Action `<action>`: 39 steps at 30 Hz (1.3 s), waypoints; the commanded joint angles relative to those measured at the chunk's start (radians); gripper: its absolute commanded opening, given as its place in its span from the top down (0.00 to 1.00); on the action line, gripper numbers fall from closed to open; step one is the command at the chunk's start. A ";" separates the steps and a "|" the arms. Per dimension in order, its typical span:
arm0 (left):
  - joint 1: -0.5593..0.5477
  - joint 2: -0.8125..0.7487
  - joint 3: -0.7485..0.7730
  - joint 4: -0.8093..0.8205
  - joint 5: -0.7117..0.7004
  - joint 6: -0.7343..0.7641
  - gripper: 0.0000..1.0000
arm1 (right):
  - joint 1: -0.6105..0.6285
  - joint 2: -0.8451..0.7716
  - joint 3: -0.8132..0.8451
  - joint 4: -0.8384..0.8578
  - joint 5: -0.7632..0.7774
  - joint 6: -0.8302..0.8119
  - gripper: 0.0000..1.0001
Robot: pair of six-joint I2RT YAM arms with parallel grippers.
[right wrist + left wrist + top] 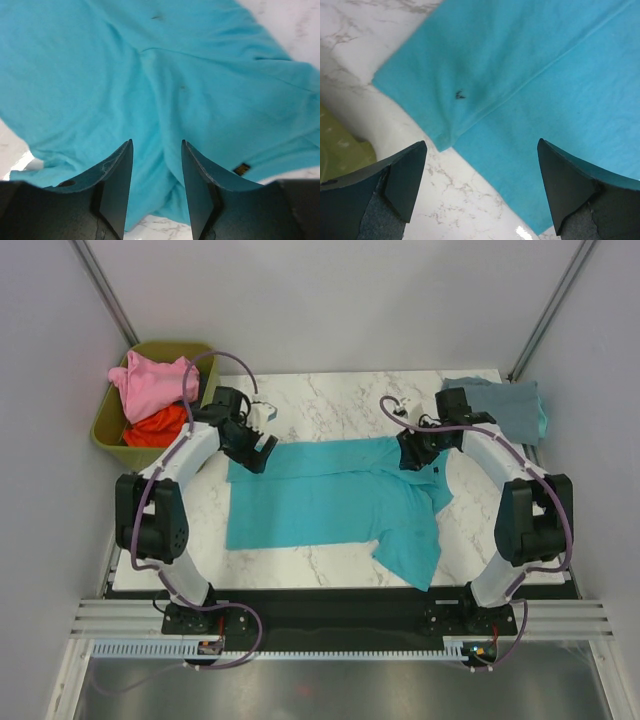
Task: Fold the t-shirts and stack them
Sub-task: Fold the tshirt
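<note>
A bright teal t-shirt (pixel 320 505) lies spread on the marble table (pixel 330 405), its top edge folded over and one sleeve hanging toward the front right. My left gripper (pixel 258 452) hovers wide open over its back left corner (pixel 445 135), with nothing between the fingers (pixel 405 175). My right gripper (pixel 412 455) hovers above the shirt's back right part, jaws apart, with a soft ridge of teal cloth (pixel 150 60) running between the fingertips (pixel 157 141). A dusty grey-blue t-shirt (pixel 505 405) lies folded at the back right corner.
An olive-green bin (pixel 105 425) stands off the table's back left corner and holds a pink t-shirt (pixel 152 385) on top of an orange-red one (pixel 160 426). The bin's wall (pixel 335 145) is close to my left fingers. Grey walls enclose the table.
</note>
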 commanded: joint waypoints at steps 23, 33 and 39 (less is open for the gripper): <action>-0.099 0.168 -0.016 0.001 0.027 -0.031 0.01 | 0.104 0.276 0.142 -0.186 -0.068 -0.186 0.54; -0.103 0.182 -0.022 0.001 0.027 -0.031 0.01 | 0.105 0.336 0.239 -0.131 0.018 -0.197 0.55; -0.105 0.189 -0.019 0.001 0.027 -0.031 0.01 | 0.105 0.366 0.271 -0.123 0.031 -0.202 0.55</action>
